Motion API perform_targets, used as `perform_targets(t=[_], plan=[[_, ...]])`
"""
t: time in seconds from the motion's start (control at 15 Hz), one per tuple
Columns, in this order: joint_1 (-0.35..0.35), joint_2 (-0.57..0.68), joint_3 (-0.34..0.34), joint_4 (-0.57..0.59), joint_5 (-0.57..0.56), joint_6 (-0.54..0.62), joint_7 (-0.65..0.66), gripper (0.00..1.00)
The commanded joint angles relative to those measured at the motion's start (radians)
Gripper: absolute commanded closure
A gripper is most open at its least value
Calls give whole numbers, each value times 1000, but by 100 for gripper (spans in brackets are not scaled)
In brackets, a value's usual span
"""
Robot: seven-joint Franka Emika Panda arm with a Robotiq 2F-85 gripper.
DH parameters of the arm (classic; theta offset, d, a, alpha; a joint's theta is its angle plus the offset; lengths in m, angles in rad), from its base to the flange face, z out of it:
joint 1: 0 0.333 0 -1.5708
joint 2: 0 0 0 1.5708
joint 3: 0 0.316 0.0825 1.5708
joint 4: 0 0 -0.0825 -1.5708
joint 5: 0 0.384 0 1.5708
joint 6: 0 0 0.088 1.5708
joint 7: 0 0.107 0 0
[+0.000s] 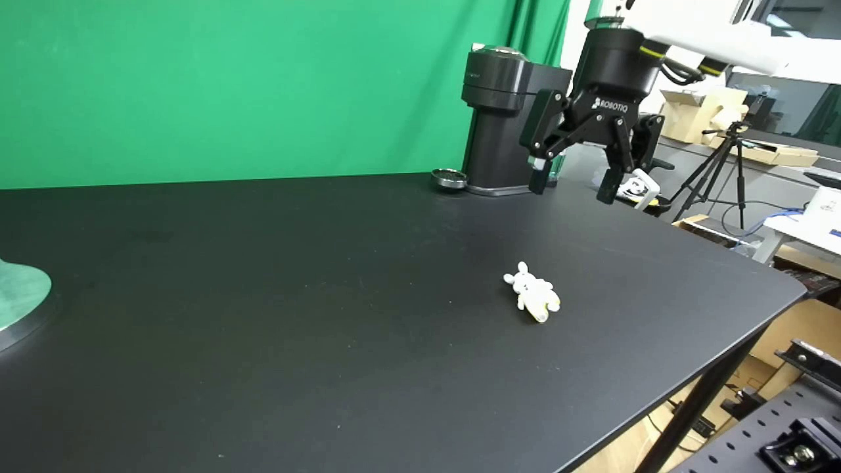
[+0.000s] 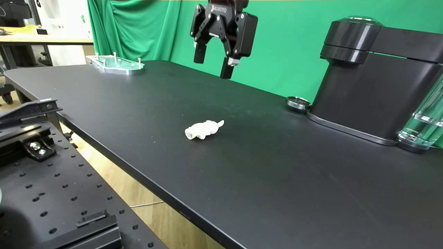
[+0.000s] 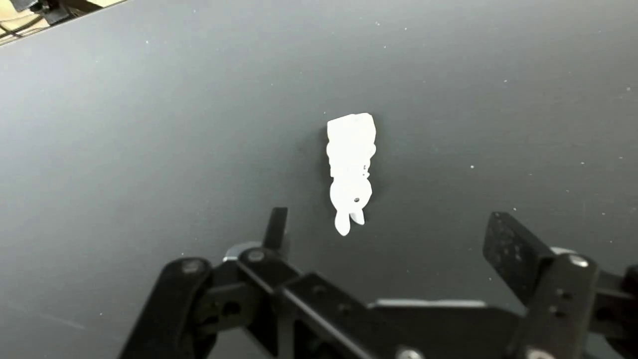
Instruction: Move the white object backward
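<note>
Jaws: wide apart; in the wrist view the table (image 3: 164, 149) shows through the gap.
Fingers (image 1: 610, 186): black, pointing down, held above the table and well apart from the rabbit (image 1: 535, 295).
Gripper (image 2: 213, 64): in both exterior views, hanging on the far side of the rabbit.
Rabbit: white, lying down on the table; in an exterior view it is right of centre, ears toward the far left, feet toward the near right. In the wrist view it lies beyond the fingertips, closer to the left one, ears toward the gripper, one dark eye showing.
Arm (image 1: 716, 43): white, high at the right, above the gripper.
Coffee machine (image 1: 499, 125): black, upright on the far side of the table, partly hidden by the gripper in an exterior view.
Dish (image 2: 297, 103): round, shiny-rimmed, just left of the coffee machine's foot in both exterior views; whether joined to it, I cannot tell.
Tank (image 2: 424, 121): clear, at the coffee machine's right side.
Clear tray (image 2: 116, 65): far left on the table, with upright pegs.
Curtain (image 1: 263, 92): green, along the far side.
Tripod (image 1: 731, 136): black, beyond the table, far right.
Perforated plate (image 2: 69, 180): dark, near left, apart from the table.
</note>
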Motion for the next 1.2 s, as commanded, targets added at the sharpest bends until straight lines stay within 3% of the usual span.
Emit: perform_targets(t=[0.0,0.87,0.93,1.13], plan=[[1,163,-13,100,9,2,-32,0],[11,458,-2,235,-23,-22,19,0],[15,471,-5,240,-28,-18,27,16],[23,500,-9,255,-34,-13,40,40]])
